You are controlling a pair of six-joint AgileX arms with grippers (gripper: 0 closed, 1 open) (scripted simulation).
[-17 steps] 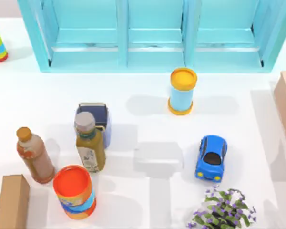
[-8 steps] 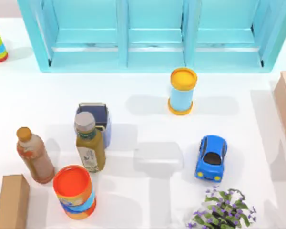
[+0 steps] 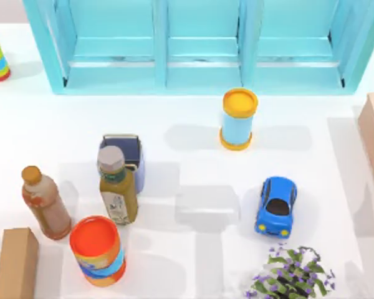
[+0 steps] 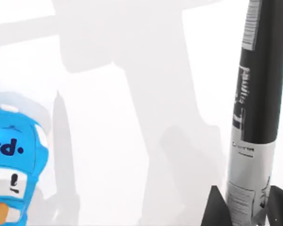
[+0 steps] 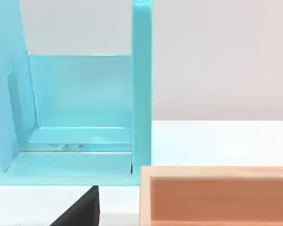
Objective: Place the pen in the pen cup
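Risk is judged highest at insertion: pen (image 4: 254,108), clamped in the left gripper (image 4: 245,209) above the white counter (image 4: 132,117) near a blue toy car (image 4: 12,160), could be knocked against the green-tea bottle (image 3: 116,187) touching the periwinkle pen cup (image 3: 126,156).

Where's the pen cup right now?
In the top view the pen cup stands on the table's left half, directly behind the olive-green bottle that partly hides it, with the brown bottle off to its left.
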